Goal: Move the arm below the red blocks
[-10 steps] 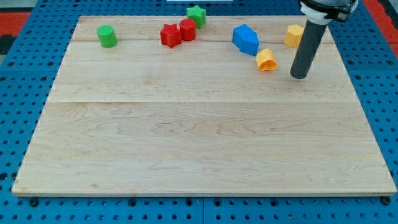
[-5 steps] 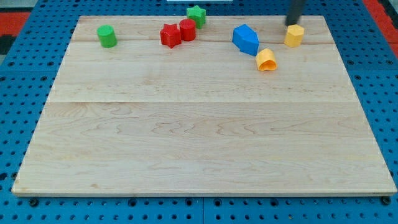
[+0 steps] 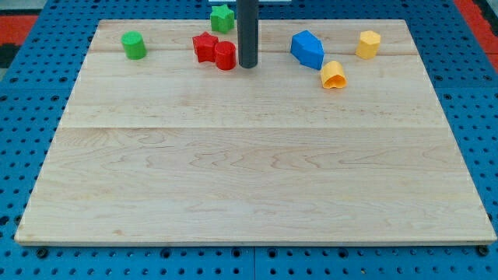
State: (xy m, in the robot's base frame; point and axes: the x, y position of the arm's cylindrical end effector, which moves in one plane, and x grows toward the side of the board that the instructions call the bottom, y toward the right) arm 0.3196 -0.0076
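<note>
My tip [image 3: 247, 65] rests on the worktop [image 3: 249, 179] just right of the red cylinder [image 3: 225, 55], about level with its lower edge. The red star [image 3: 205, 47] touches that cylinder on its left. Above the cylinder sits a green star [image 3: 222, 17]; far to its left, a green cylinder [image 3: 134, 44]. Right of it lie two blue blocks [image 3: 307, 49] and two yellow blocks [image 3: 333, 75] [image 3: 368, 43]. There is no claw here, only the rod.

You see only a plain, straight rod [image 3: 247, 31], dark grey and smooth, round in section, with no markings, cables or screws showing above my tip [image 3: 247, 66].
</note>
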